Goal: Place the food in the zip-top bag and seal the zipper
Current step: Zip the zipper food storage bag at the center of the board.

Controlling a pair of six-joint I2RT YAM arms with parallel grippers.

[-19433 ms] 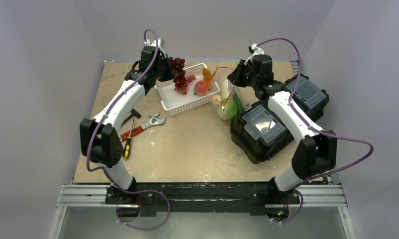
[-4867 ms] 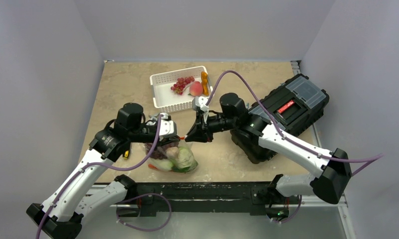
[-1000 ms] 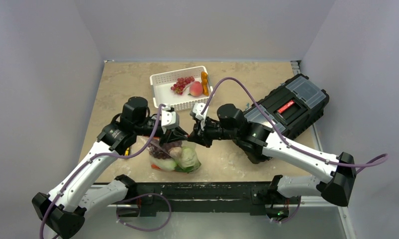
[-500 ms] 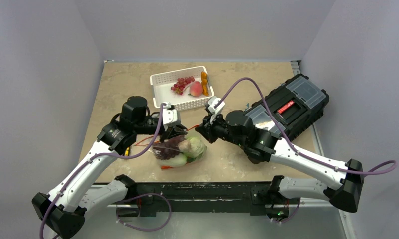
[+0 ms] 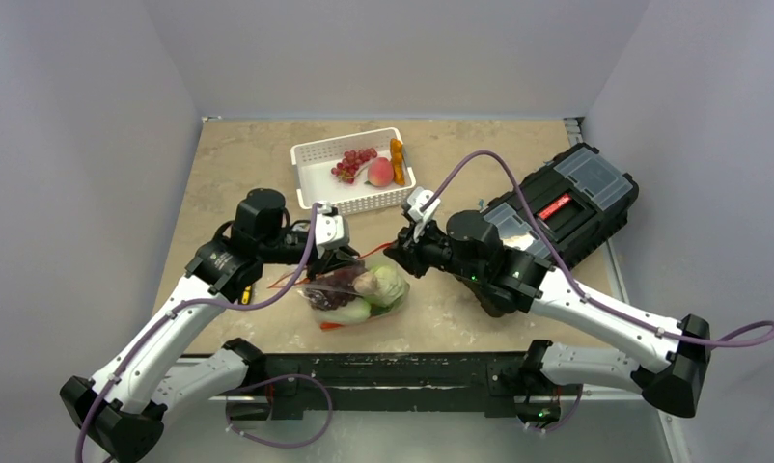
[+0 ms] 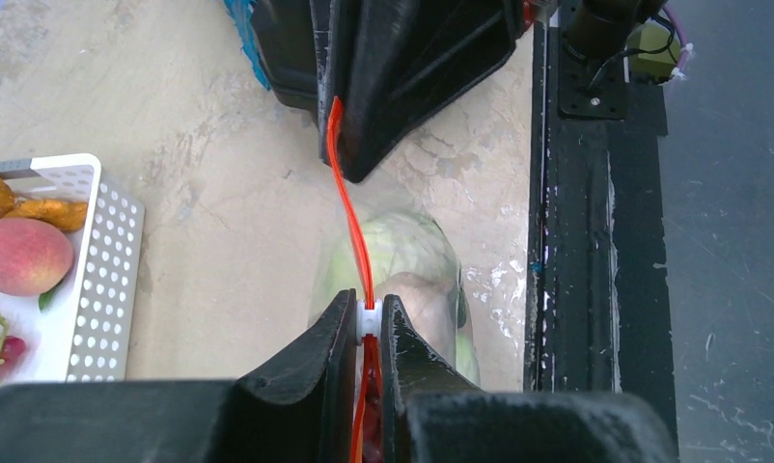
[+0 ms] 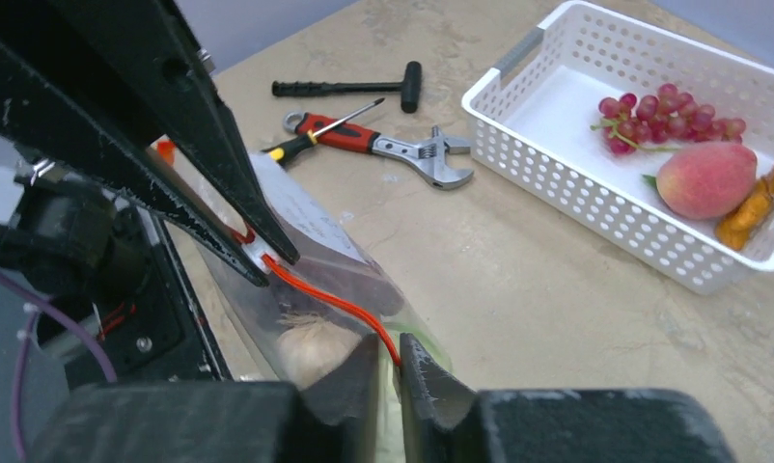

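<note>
Red-orange zipper (image 6: 351, 224) is stretched taut between the two claws, and that line is what the next move turns on. Left claw (image 6: 368, 311) is clenched on the strip's white-tab end. Right claw (image 7: 390, 355) is slightly open around the opposite end, tips facing the left ones. The strip's long axis runs straight from one claw to the other, roughly left-right across the front of the worktop (image 5: 248, 164). The bag (image 5: 359, 289) hangs below the strip and sags onto the worktop near the front edge, between the arms, closer to the left arm's side. Cabbage (image 5: 388, 285) and a pale piece show through the plastic, with dark grapes beside them. Both claws are already on the strip, so neither needs to reach; my guess is that sealing means sliding one pinch along that axis toward the other. Can't tell whether the span between them is pressed shut. Peach (image 5: 379, 172), red grapes (image 5: 349, 162) and carrot (image 5: 397, 149) lie in the basket (image 5: 311, 164), well apart from the bag, but the filling looks finished.
</note>
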